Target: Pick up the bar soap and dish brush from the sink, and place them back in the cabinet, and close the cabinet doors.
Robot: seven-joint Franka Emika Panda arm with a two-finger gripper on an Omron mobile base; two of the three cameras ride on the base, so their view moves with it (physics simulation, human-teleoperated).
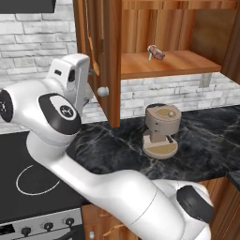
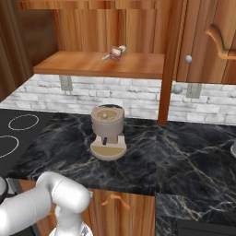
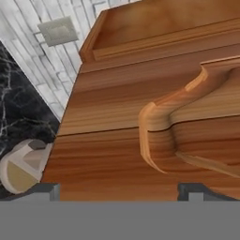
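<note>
From my remote station, the left base view shows the arm (image 1: 93, 183) folded up toward the cabinet door (image 1: 105, 56), which stands open edge-on with its round pale knob (image 1: 103, 91) just beside the hand. The hand view looks straight onto that door's arched raised panel (image 3: 178, 126); the two dark finger tips (image 3: 47, 190) stand far apart at the bottom of the view, with nothing between them, so I read the gripper (image 3: 122, 192) as wide open.

On the inner shelf (image 1: 187, 63) of the cabinet (image 2: 106, 23) lie the bar soap (image 2: 115, 55) and the dish brush (image 2: 110, 55), touching or overlapping; I cannot tell which lies on which. In the left base view the pair appears as one small reddish and cream cluster (image 1: 155, 53) near the shelf's back.

Below the shelf, a tan coffee machine (image 2: 108, 131) stands on the dark marbled counter (image 2: 184, 152). A black cooktop (image 1: 28, 178) with ring markings lies to the left. A second door (image 2: 212, 41) appears at the right of the right base view.
</note>
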